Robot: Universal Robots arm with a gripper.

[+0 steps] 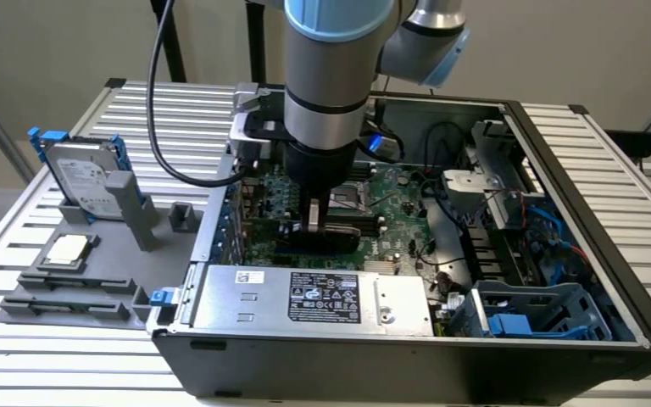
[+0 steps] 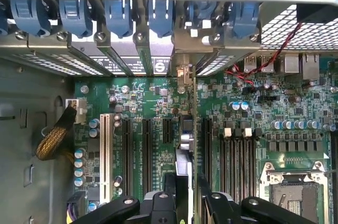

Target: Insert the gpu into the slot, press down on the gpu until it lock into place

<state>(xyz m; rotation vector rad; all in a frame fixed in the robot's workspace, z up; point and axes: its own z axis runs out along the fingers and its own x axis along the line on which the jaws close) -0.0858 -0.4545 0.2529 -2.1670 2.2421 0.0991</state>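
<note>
You have the gripper [image 1: 314, 227] down inside the open computer case [image 1: 597, 339], which lies on its side on the slatted table [image 1: 625, 178]. Its fingers [image 2: 217, 205] are clamped on the gpu [image 1: 323, 241], one on each face near the card's upper edge. That hold makes sense. Pinching the top edge sets the card on edge, square to the motherboard [image 2: 142, 97], so its lower edge can go straight down into a connector.

In the wrist view you look along the gpu edge-on. It is a thin line running from between the fingers across the board to the case's rear wall, where its metal end meets the row of blue retention clips [image 2: 119, 15]. It stands among the black expansion slots [image 2: 129, 155], with the white slot [image 2: 104, 155] well off to one side and the processor socket [image 2: 288, 195] on the other. The slot it is meant for lies under the card and is hidden by it, so you cannot tell whether the contacts are seated or just above.

In the exterior view the gpu is a thin, flat, glossy black rectangle near the middle of the board, just behind the silver power supply [image 1: 314, 297] along the case's near edge. It sits low against the board — I judge insertion under way, not proven locked.
</note>
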